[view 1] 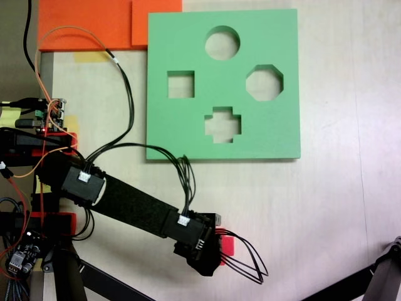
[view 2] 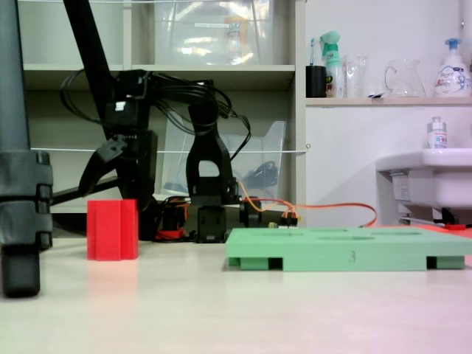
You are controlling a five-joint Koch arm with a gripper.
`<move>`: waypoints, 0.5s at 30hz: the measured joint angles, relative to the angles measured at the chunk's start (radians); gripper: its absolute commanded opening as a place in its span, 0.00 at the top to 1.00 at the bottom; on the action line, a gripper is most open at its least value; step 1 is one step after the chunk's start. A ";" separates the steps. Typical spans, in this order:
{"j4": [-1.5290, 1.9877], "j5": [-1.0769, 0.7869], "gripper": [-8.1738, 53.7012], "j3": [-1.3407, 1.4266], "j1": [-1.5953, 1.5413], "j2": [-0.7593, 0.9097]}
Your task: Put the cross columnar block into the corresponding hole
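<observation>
Right, I've got the block standing upright on the table at left of the low fixed view, well apart from the board. From above, only a red sliver peeks out beside the claw at lower centre. Claw's opening? Partway. The cross hole sits up-frame of it, so that's my heading.

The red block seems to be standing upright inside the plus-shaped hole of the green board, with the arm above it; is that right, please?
Not quite. The red block is standing upright, but on the bare table, apart from the green board. The fixed view from above shows the plus-shaped hole empty. The arm's gripper does hang above the block.
</observation>
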 measured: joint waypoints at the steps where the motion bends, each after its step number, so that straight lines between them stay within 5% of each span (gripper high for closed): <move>1: 0.000 -0.005 0.09 0.000 0.002 -0.015; 15: -0.023 -0.074 0.11 0.000 -0.026 -0.069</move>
